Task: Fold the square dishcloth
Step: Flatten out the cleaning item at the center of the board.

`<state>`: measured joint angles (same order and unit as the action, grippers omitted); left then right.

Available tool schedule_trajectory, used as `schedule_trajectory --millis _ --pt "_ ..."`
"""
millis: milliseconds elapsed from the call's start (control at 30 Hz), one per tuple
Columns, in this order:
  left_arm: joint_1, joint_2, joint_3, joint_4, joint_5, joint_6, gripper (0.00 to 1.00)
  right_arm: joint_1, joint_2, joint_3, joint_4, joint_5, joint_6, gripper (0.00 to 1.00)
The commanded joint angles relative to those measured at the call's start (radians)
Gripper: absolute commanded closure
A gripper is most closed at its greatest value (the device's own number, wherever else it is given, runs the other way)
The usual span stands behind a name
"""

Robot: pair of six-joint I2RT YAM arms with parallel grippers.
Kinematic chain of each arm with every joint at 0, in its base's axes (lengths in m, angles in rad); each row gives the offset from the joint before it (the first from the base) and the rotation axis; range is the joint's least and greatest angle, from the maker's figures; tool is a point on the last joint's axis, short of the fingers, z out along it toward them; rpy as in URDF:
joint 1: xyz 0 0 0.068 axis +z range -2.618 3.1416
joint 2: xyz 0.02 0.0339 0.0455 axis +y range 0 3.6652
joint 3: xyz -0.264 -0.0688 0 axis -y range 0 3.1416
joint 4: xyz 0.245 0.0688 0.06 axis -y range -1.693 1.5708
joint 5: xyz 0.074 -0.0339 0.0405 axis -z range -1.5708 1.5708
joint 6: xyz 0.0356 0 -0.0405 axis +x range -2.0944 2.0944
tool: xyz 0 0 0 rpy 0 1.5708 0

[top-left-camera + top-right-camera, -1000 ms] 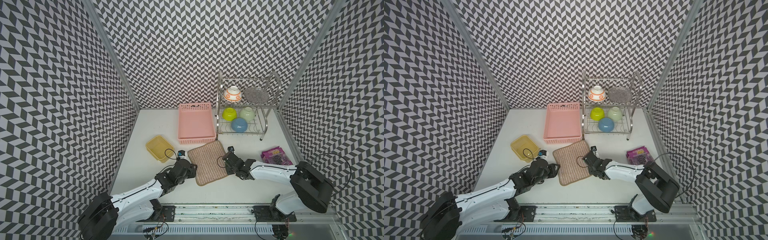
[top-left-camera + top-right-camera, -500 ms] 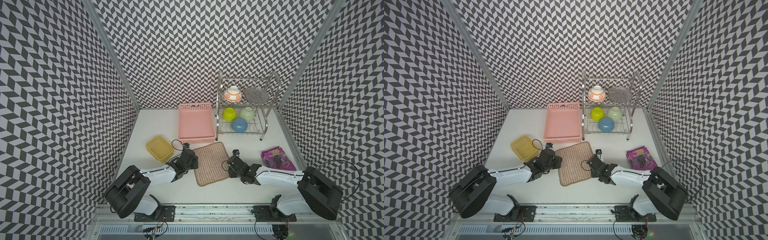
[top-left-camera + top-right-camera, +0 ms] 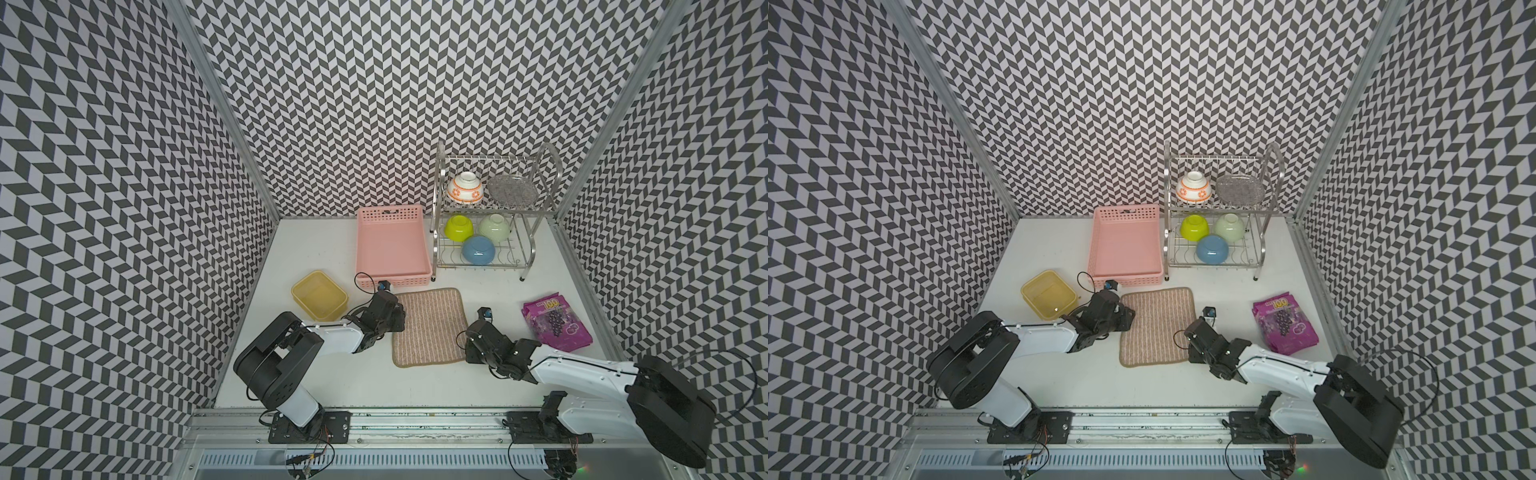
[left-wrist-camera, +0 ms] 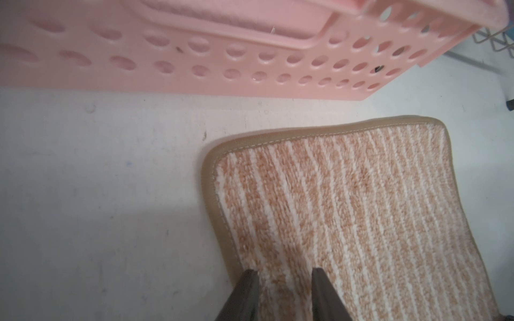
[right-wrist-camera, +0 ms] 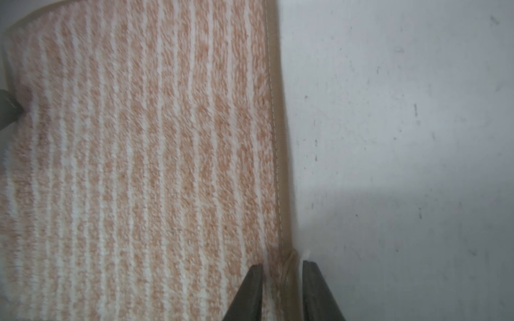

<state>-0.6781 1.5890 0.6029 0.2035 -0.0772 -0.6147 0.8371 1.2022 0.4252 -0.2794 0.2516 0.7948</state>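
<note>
— Where is the square dishcloth (image 3: 428, 326)?

— It is spread flat in a single layer about the middle of the table (image 3: 374, 386), a little nearer the front edge than the back. Its far edge lies near the front wall of the pink basket (image 3: 395, 281), with a strip of bare table between them. Both top views show it unfolded.

— And the arms?

— Both reach in low from the front edge, one on each side of the cloth. The left gripper (image 4: 285, 273) is at the cloth's left edge, roughly midway along it. Its jaws stand apart, both fingers over the striped pile just inside the tan edging, and flat cloth shows in the gap. Nothing is pinched.

— The right one?

— The right gripper (image 5: 282, 266) is at the cloth's right edge, close to the corner nearest the table's front edge. Its jaws are parted too and straddle the edging, one finger over the stripes and the other over bare table. The small tan strand between them is probably the corner loop (image 5: 289, 261), though that view is blurred.

— What else is on the table?

— A yellow tub (image 3: 319, 295) sits toward the left edge. A dish rack (image 3: 494, 211) with bowls stands in the back right corner. A purple packet (image 3: 555, 324) lies near the right edge, well apart from the cloth.
</note>
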Motion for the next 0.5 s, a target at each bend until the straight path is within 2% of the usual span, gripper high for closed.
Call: schedule_trajectory --millis 0,167,333,467 --pt "0.005 -0.056 0.030 -0.045 -0.042 0.029 0.59 -0.004 -0.039 0.040 -0.078 0.066 0.025 0.71" --pt "0.009 -0.120 0.041 -0.086 -0.131 0.045 0.53 -0.041 -0.073 0.125 -0.075 0.121 -0.036 0.68" --pt "0.034 -0.101 0.087 -0.108 -0.169 0.098 0.55 -0.087 -0.094 0.179 0.024 0.147 -0.135 0.66" --pt "0.055 -0.054 0.131 -0.126 -0.173 0.141 0.58 -0.147 -0.063 0.224 0.100 0.111 -0.221 0.66"
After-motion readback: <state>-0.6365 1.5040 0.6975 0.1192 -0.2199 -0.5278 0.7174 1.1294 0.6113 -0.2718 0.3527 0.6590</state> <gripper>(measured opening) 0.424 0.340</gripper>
